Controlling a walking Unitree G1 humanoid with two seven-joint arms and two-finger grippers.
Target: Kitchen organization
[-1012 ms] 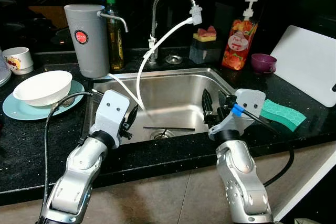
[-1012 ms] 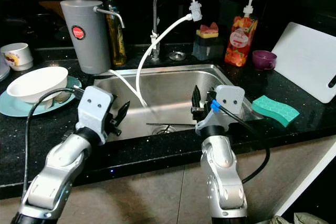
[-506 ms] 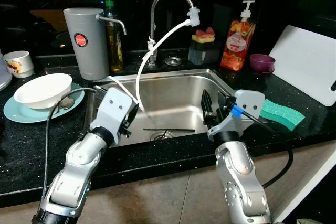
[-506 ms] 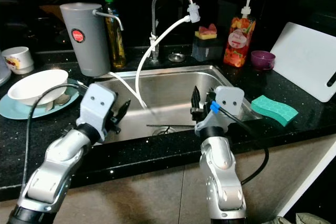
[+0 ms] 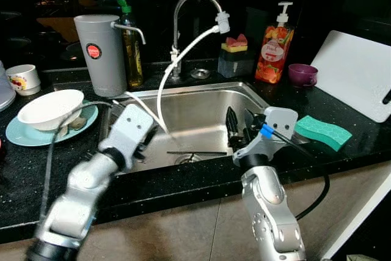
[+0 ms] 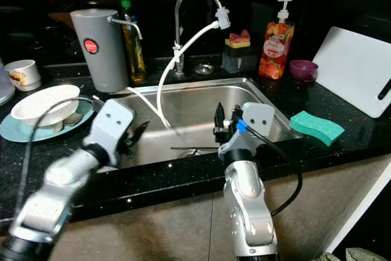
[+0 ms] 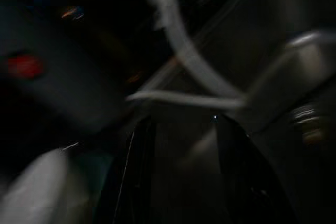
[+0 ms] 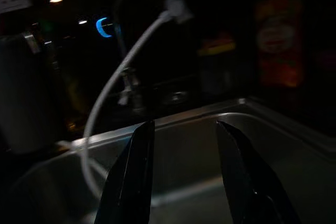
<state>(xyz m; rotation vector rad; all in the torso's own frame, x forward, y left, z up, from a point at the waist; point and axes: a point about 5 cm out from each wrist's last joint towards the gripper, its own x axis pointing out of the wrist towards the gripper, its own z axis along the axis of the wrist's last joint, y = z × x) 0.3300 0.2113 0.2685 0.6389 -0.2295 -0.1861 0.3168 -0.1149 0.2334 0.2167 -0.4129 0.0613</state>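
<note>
Stainless steel forms the rectangular sink (image 5: 201,99) set into the black speckled worktop (image 5: 18,169), and both robot arms reach over its front edge. The right pincer (image 5: 239,128) hangs over the right side of the basin with its two black fingers spread apart and nothing between them; the right wrist view looks between those fingers (image 8: 131,177) toward the curved chrome tap (image 5: 189,4) and the white hose (image 5: 177,59) that loops from its spout down into the basin. The left pincer (image 6: 135,134) is at the left rim of the sink, blurred, its fingers parted and empty in the left wrist view (image 7: 181,171).

On the worktop left of the sink, a white bowl (image 5: 50,107) sits on a pale blue plate (image 5: 18,134), with a spoon lying on the plate beside the bowl. A white printed cup (image 5: 22,79) stands behind them. A tall grey canister (image 5: 98,53) with a red round label stands at the sink's back left corner, just beside a bottle of yellow oil (image 5: 131,47).

Right of the sink, a green sponge (image 5: 322,132) lies near the front edge. Behind it are an orange pump bottle (image 5: 272,50), a small purple cup (image 5: 303,74) and a white cutting board (image 5: 357,71) tilted up toward the back.
</note>
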